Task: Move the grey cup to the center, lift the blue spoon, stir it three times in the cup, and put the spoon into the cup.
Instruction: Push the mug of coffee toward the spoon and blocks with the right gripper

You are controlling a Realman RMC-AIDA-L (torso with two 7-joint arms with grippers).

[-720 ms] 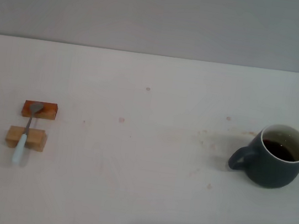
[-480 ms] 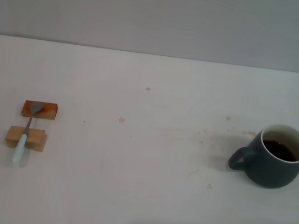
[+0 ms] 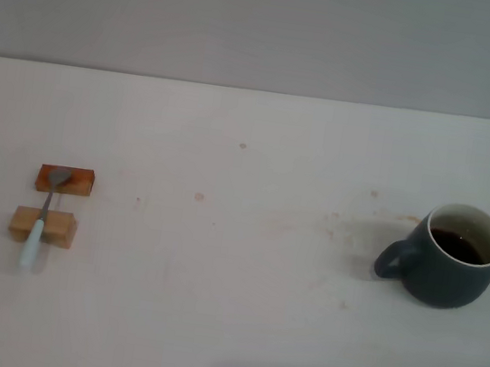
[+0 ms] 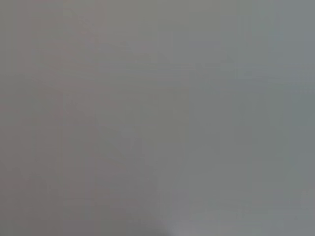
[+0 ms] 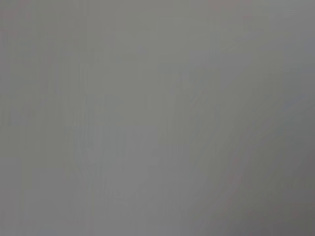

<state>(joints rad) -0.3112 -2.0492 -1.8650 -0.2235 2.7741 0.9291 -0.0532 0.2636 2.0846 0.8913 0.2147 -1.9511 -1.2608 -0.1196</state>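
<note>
no step of the task looks begun. neither gripper shows in the head view, and both wrist views give only blank grey; the left and right fingers are both partly open, but whether they hold anything cannot be told.

the grey cup (image 3: pixel 454 257) stands upright on the table (image 3: pixel 225 327) well over on the robot's right, its handle turned toward the middle, dark liquid inside. the blue spoon (image 3: pixel 40 222) lies far over on the left, bridged across two wooden blocks (image 3: pixel 53 204), its metal bowl on the farther reddish block, its pale handle jutting past the nearer one toward the robot.

the step in hand, as i judge it, is moving the cup to the centre. that probably calls for the right arm to come in, take the cup firmly, and move it level so nothing spills.
</note>
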